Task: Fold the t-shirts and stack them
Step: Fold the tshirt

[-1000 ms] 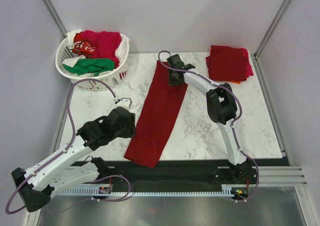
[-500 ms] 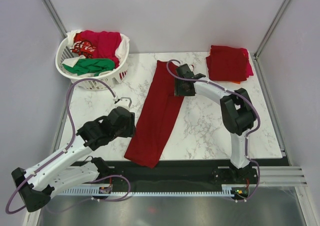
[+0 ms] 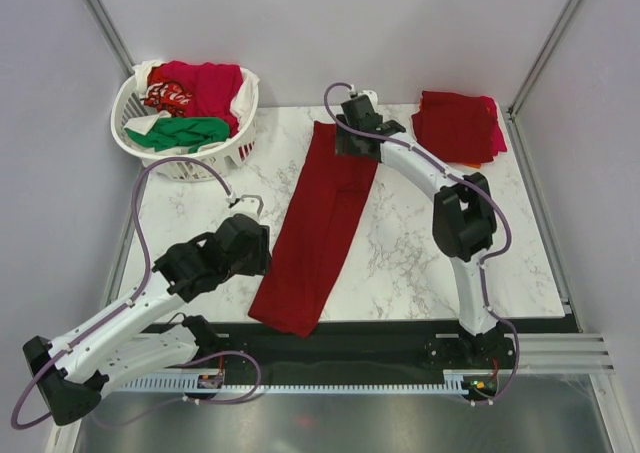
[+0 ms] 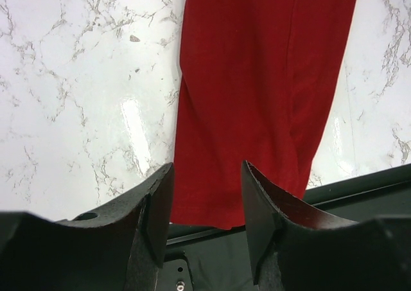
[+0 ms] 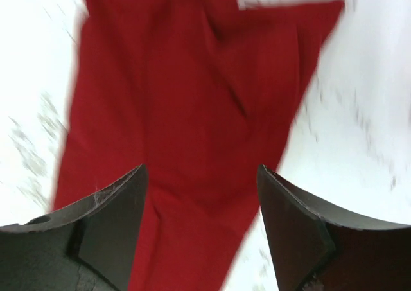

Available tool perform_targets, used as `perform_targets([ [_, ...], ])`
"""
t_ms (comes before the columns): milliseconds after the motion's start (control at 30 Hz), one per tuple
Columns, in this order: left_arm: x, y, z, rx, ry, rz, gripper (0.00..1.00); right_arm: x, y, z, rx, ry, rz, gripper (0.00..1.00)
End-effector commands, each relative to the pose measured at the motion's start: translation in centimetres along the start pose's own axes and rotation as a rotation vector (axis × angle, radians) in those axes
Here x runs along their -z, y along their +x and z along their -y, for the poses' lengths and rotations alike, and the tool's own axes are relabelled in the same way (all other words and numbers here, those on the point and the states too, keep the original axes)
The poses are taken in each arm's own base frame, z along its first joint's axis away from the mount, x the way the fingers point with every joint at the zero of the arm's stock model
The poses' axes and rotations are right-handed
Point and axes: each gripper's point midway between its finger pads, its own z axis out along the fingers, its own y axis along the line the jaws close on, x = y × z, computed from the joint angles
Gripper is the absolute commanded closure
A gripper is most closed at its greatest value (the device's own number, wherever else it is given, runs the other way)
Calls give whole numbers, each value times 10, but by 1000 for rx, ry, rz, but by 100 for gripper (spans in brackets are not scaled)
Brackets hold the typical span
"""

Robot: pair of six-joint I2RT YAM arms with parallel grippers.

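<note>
A dark red t-shirt point(image 3: 318, 223), folded into a long strip, lies slanting across the marble table from the far middle to the front edge. My right gripper point(image 3: 352, 136) hovers open over its far end; the right wrist view, which is blurred, shows the cloth point(image 5: 192, 98) below my right gripper point(image 5: 202, 220) with nothing between the fingers. My left gripper point(image 3: 255, 253) is open just left of the strip's near part. In the left wrist view the shirt's near hem point(image 4: 257, 79) lies at the table edge beyond my left gripper point(image 4: 205, 214), which holds nothing.
A stack of folded red and pink shirts point(image 3: 458, 125) sits at the back right corner. A white lattice basket point(image 3: 130, 143) at the back left holds red, green and white shirts point(image 3: 195, 88). A black rail point(image 3: 350, 348) runs below the table's front edge.
My right gripper was shut on the shirt's far end; it has opened and let go, swung right, then moved back over the far end. The left arm has not moved.
</note>
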Motion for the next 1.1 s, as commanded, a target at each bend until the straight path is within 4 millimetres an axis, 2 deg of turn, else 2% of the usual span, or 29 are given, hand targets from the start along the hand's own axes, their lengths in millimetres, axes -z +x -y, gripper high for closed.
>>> perform_targets([
  [0, 0, -10, -4, -11, -18, 49, 47, -22, -36, -9, 42, 28, 71, 24],
  [67, -1, -10, -5, -11, -24, 47, 47, -24, -50, -11, 34, 29, 80, 25],
  [133, -3, -9, -5, -12, -31, 42, 47, -28, -45, -10, 20, 24, 53, 25],
  [167, -5, -7, -5, -16, -36, 32, 47, -29, -34, -8, 20, 29, 29, 25],
  [200, -6, -6, -5, -19, -38, 25, 46, -26, -28, -8, 13, 13, 15, 25],
  [233, -9, -4, -4, -23, -40, 13, 46, -7, -36, -7, -5, -7, 42, 25],
  [267, -14, 1, -2, -33, -42, -17, 46, -13, -10, 0, 2, -3, 9, 25],
  [300, -17, 3, 0, -46, -39, -36, 45, 6, -18, 1, -20, -27, 40, 24],
  [333, -21, 5, 3, -52, -35, -60, 44, 6, -11, 8, -32, -29, 34, 24],
  [367, -32, 13, 5, -70, -55, -110, 43, 1, 10, 18, -38, -25, 3, 23],
  [400, -36, 14, 9, -75, -54, -131, 42, 7, 10, 18, -60, -54, -1, 23],
  [433, -42, 19, 10, -77, -63, -163, 42, 3, 21, 31, -73, -43, -29, 23],
  [467, -52, 29, 10, -90, -90, -216, 41, 1, 27, 35, -76, -42, -47, 22],
  [567, -65, 48, 12, -70, -120, -303, 41, 4, 36, 48, -79, -38, -63, 21],
  [600, -72, 61, 8, -64, -151, -348, 42, 6, 34, 50, -81, -44, -56, 21],
  [700, -78, 78, 2, -42, -195, -398, 45, 5, 33, 57, -103, -61, -58, 20],
  [900, -80, 100, -5, 20, -238, -447, 50, -7, 20, 65, -168, -97, -49, 20],
  [967, -82, 109, -9, 38, -264, -470, 52, -11, 3, 69, -207, -112, -14, 20],
  [1033, -82, 120, -13, 64, -292, -498, 53, -25, -1, 72, -244, -127, -20, 20],
  [1067, -84, 123, -14, 64, -306, -509, 57, -28, -16, 71, -254, -135, 9, 20],
])
